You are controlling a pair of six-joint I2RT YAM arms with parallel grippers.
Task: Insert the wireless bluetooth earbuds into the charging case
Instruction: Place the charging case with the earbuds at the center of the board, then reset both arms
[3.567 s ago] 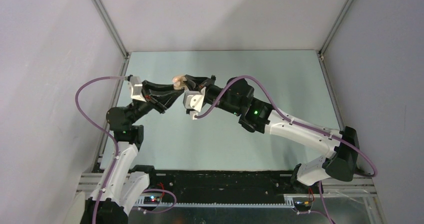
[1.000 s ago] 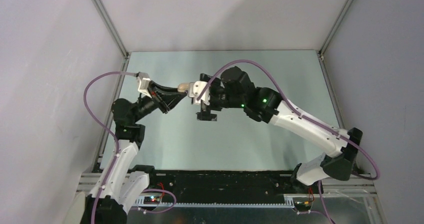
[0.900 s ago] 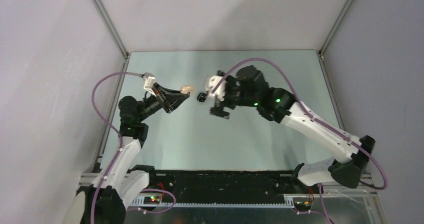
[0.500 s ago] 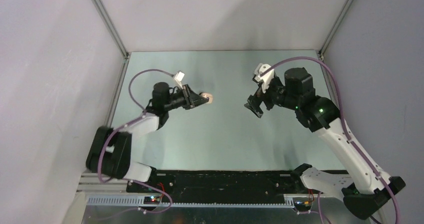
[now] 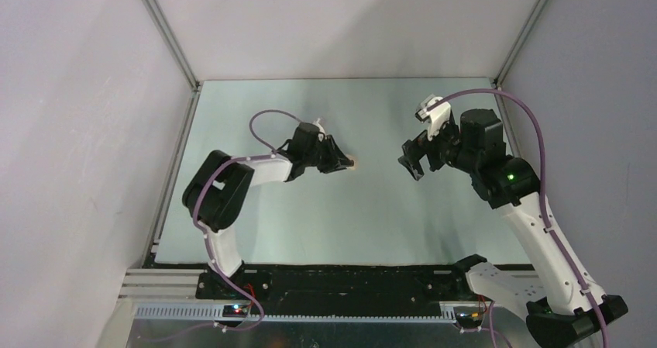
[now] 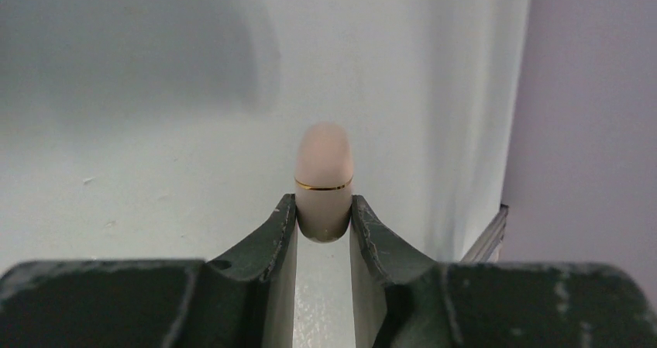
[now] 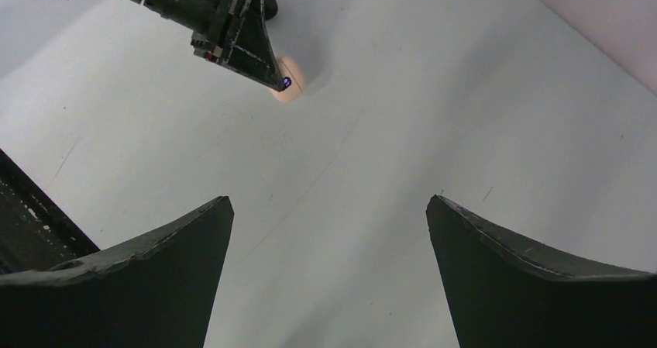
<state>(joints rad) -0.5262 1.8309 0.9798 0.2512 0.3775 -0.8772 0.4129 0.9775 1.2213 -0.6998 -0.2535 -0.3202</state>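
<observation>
The left gripper (image 6: 324, 222) is pinching the pale cream charging case (image 6: 324, 154) narrowly by one end, its gold seam clear of the fingers, probably so the lid can open; the right gripper (image 7: 327, 202) is hanging wide and empty, well apart over the bench (image 5: 325, 208); no earbuds are showing.

The overhead camera looks down from behind the arm bases (image 5: 496, 280), wrist cameras peer closely past their fingers (image 7: 147, 278), and overhead and right wrist share the left gripper (image 5: 347, 160) and its cream charging case (image 7: 290, 87).
</observation>
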